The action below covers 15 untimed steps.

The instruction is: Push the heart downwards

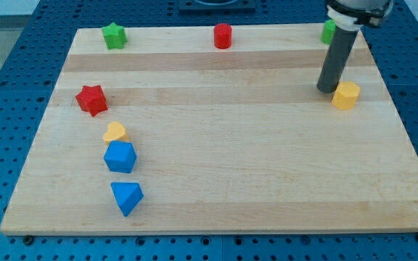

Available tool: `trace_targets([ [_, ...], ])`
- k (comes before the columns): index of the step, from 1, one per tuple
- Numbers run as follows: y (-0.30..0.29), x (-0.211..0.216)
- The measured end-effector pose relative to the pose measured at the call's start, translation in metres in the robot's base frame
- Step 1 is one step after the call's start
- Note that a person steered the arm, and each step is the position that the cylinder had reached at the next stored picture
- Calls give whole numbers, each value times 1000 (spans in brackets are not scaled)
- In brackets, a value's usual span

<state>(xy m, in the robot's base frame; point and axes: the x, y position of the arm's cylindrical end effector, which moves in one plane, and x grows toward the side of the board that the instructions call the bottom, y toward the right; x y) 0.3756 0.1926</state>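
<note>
The yellow heart (114, 133) lies at the view's left, touching the top edge of a blue cube-like block (120, 157) just below it. My tip (328, 89) is far off at the view's upper right, just left of a yellow hexagonal block (345, 96). The tip does not touch the heart.
A red star (91, 99) sits above-left of the heart. A blue triangle (126, 197) lies below the blue cube. A green star (113, 35) and a red cylinder (223, 35) sit along the top edge of the wooden board (231, 159). A green block (328, 31) is partly hidden behind the rod.
</note>
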Motion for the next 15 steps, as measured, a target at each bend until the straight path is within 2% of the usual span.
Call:
trace_targets([
  [2,13,0],
  [3,0,0],
  [5,-92,10],
  [7,-183,54],
  [9,-232,58],
  [12,-344,77],
  [15,-379,113],
])
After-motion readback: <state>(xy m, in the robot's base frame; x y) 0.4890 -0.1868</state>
